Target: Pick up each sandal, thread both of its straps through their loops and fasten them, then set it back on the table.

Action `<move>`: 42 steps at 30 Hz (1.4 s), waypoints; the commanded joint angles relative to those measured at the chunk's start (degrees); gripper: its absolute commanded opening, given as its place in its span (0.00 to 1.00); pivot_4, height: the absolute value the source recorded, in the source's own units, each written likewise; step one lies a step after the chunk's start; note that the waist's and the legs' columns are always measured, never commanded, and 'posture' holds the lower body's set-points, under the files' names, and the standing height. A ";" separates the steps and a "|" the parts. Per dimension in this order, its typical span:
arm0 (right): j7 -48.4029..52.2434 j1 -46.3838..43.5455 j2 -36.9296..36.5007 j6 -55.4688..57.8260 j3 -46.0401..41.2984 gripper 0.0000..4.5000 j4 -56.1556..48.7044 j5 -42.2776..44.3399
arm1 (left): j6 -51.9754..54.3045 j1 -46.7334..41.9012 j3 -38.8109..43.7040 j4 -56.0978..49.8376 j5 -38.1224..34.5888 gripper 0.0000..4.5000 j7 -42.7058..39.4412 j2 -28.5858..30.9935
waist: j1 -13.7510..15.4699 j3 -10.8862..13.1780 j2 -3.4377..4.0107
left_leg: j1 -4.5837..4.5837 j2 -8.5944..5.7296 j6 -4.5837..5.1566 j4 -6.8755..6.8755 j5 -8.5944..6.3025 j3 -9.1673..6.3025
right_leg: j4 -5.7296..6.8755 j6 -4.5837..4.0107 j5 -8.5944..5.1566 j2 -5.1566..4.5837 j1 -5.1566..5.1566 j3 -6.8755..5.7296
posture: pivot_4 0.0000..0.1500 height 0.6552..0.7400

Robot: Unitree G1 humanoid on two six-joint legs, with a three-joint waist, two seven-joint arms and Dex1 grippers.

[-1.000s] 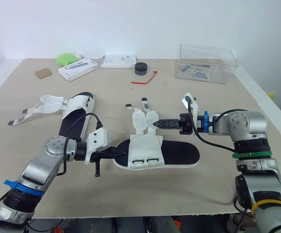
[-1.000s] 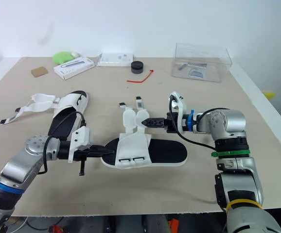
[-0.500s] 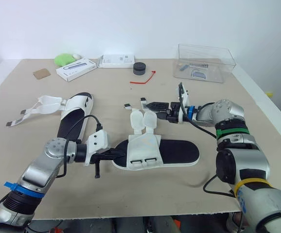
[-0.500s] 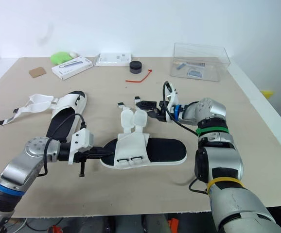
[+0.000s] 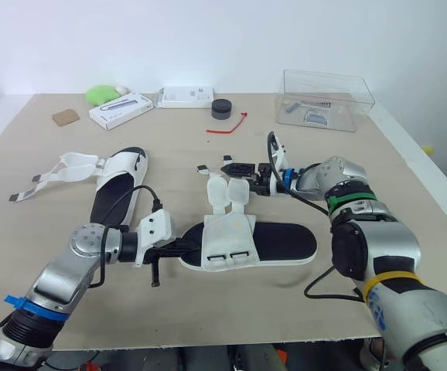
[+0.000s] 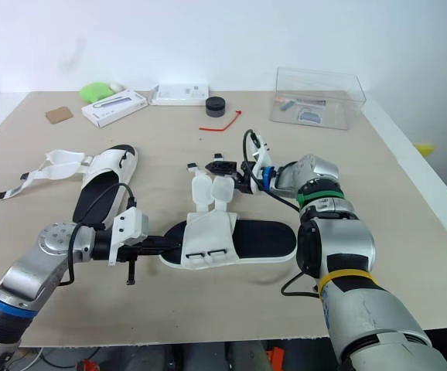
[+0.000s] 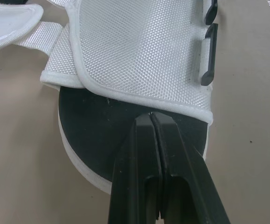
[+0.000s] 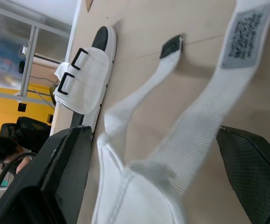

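The near sandal lies in the table's middle, with a white upper carrying two black loops. Its two straps lie unthreaded, pointing toward the far edge. My left gripper is shut, its tip resting on the black insole at the edge of the upper. My right gripper is open, low over the strap ends. In the right wrist view its fingers stand wide on either side of the two straps. A second sandal lies at the left with its straps spread out.
Along the far edge stand a clear plastic box, a black round cap, a red tie, two white boxes, a green lump and a cardboard scrap.
My right gripper has swung left and farther back, from beside the upper to over the strap ends. The left gripper has stayed at the sandal's end.
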 commanded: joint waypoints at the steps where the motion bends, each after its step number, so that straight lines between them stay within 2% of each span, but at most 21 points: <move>1: -0.23 -2.66 0.35 -1.44 -2.07 1.00 0.25 -0.16 | -0.22 0.48 0.59 -1.27 0.37 0.01 0.24 0.51 | 0.00 0.00 0.00 | 0.00 0.00 0.00 0.00 0.00 0.00 | 0.00 0.00 0.00 0.00 0.00 0.00 | 1.00 1.00; 6: -0.41 -3.33 0.77 -1.84 -3.01 1.00 1.00 -0.77 | -0.26 0.43 0.31 -1.22 0.44 0.01 0.68 0.05 | -0.01 0.00 0.00 | 0.00 0.00 0.00 -0.01 0.00 0.00 | 0.00 0.00 0.00 0.00 0.00 0.00 | 1.00 1.00; 7: -0.23 -3.34 0.82 -1.90 -2.86 0.95 1.03 -1.09 | -0.26 0.47 0.24 -1.25 0.46 0.00 0.78 -0.03 | -0.01 0.00 0.00 | 0.00 0.00 0.00 -0.01 0.00 0.00 | 0.00 0.00 0.00 0.00 0.00 0.00 | 1.00 1.00; 9: -0.15 -3.27 0.95 -2.16 -2.66 0.81 1.09 -1.70 | -0.21 0.58 0.14 -1.38 0.43 0.00 0.98 -0.15 | -0.01 0.00 0.00 | 0.00 -0.01 0.00 -0.01 0.00 0.00 | 0.00 0.00 0.00 -0.01 0.00 0.00 | 1.00 1.00; 10: -0.18 -3.23 1.00 -2.36 -2.67 0.70 1.11 -1.88 | -0.17 0.65 0.10 -1.47 0.41 0.00 1.08 -0.21 | -0.01 0.00 0.00 | 0.00 -0.01 0.00 -0.01 0.00 0.01 | 0.00 0.00 0.00 -0.02 0.00 0.00 | 1.00 1.00; 14: 0.75 -3.06 1.09 -4.89 -2.29 0.26 0.79 -2.93 | -0.09 0.96 -0.06 -1.69 0.45 0.00 1.49 -0.32 | -0.01 0.00 0.00 | 0.00 -0.01 0.00 -0.01 0.00 0.01 | -0.01 0.00 0.00 -0.02 0.00 0.00 | 1.00 1.00; 16: 2.84 -2.93 0.96 -6.52 -1.11 0.01 -0.10 -4.01 | -0.08 1.18 -0.08 -1.82 0.44 0.00 1.63 -0.28 | -0.01 0.00 0.00 | 0.00 -0.01 0.00 -0.02 0.00 0.00 | -0.01 0.00 0.00 -0.01 0.00 0.00 | 1.00 1.00; 21: 10.90 -1.27 0.75 -13.68 4.80 0.01 -4.87 -8.51 | -0.11 1.65 -0.08 -2.16 0.45 0.00 1.89 -0.19 | -0.03 0.01 0.01 | 0.00 -0.01 0.00 -0.02 0.00 0.00 | -0.01 0.01 0.00 -0.01 0.00 0.00 | 1.00 1.00; 24: 16.82 2.45 0.50 -20.32 9.73 0.01 -12.30 -11.28 | -0.05 1.86 -0.02 -2.39 0.37 0.00 2.10 -0.23 | -0.02 0.01 0.01 | 0.00 -0.01 0.00 -0.02 0.00 -0.02 | -0.01 0.01 0.00 -0.01 0.00 -0.02 | 1.00 1.00; 28: 20.76 12.48 -0.75 -37.26 16.30 0.01 -29.00 -16.05 | -0.04 2.18 -0.16 -2.55 0.31 0.00 2.28 -0.28 | 0.02 0.01 0.02 | -0.01 -0.01 -0.02 -0.05 -0.01 -0.06 | -0.02 0.03 0.01 -0.03 -0.01 -0.07 | 1.00 1.00; 32: 19.49 18.91 -1.37 -50.38 17.86 0.01 -38.67 -18.17 | -0.20 2.07 -0.40 -2.16 0.41 0.00 2.31 -0.38 | 0.03 0.01 0.03 | 0.00 -0.01 -0.05 -0.08 -0.03 -0.04 | -0.02 0.03 0.01 -0.05 -0.03 -0.06 | 1.00 1.00; 37: 18.20 25.84 -3.85 -81.21 21.11 0.01 -46.16 -25.02 | -0.34 1.28 -0.78 -1.50 0.51 0.00 2.00 -0.61 | 0.14 0.01 0.03 | 0.04 -0.01 -0.06 -0.08 -0.03 -0.04 | -0.01 0.03 0.00 -0.03 -0.01 -0.07 | 1.00 1.00; 40: 15.16 26.97 -9.00 -115.83 25.62 0.01 -43.94 -36.27 | -0.53 0.77 -1.08 -1.02 0.59 0.00 1.61 -0.70 | 0.22 0.02 0.03 | 0.08 -0.03 -0.07 -0.07 -0.02 0.02 | -0.01 0.04 0.01 -0.04 0.00 -0.02 | 1.00 1.00; 42: 11.86 25.78 -11.33 -130.64 27.07 0.01 -40.14 -43.67 | -0.62 0.55 -1.21 -0.77 0.61 0.00 1.43 -0.75 | 0.18 0.02 0.02 | 0.14 -0.08 -0.06 -0.08 -0.02 0.04 | -0.02 0.09 -0.02 -0.06 0.05 -0.03 | 1.00 1.00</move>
